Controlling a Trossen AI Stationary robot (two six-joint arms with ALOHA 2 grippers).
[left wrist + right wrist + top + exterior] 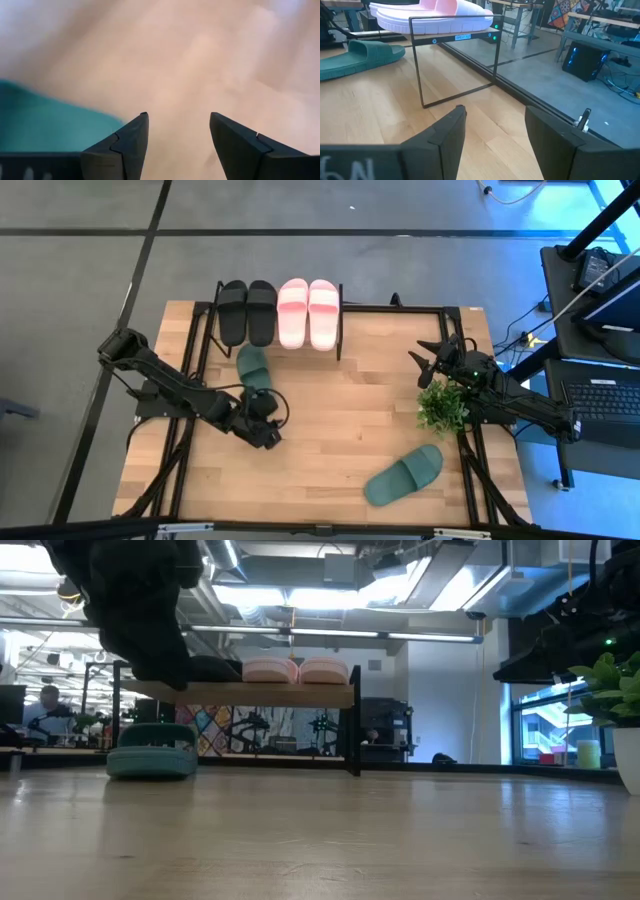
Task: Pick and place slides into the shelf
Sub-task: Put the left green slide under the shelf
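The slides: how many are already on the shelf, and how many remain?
Done: the black pair and the pink pair lie side by side on the shelf top. In hand: nothing. The left tool is open and empty, beside one green slide lying on the table in front of the shelf. Left: that slide and the second green slide near the front edge. The right tool waits open by the plant.
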